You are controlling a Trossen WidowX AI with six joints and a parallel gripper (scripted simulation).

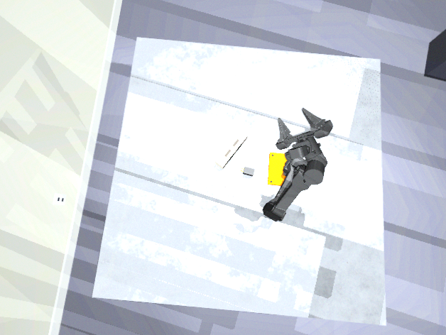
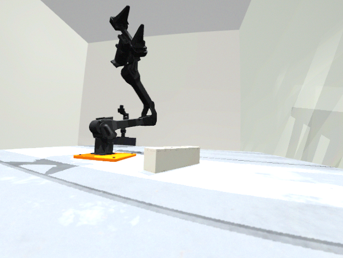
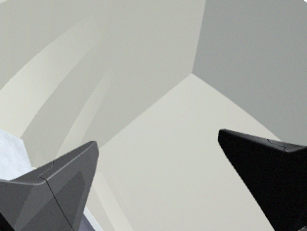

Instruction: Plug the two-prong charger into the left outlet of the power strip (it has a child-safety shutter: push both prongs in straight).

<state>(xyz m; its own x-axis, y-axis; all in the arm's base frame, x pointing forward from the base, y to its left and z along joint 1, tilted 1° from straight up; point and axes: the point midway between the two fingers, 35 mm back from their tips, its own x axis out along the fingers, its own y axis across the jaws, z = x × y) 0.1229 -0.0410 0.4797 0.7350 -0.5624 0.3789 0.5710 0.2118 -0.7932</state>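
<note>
The fingers stood wide apart with nothing between them, high at upper left in the exterior view. In the top view, the charger lay on the tabletop near the frame's centre, between the power strip and the orange base plate.

You see one charger, one power strip, one base plate, one arm, one claw.
</note>
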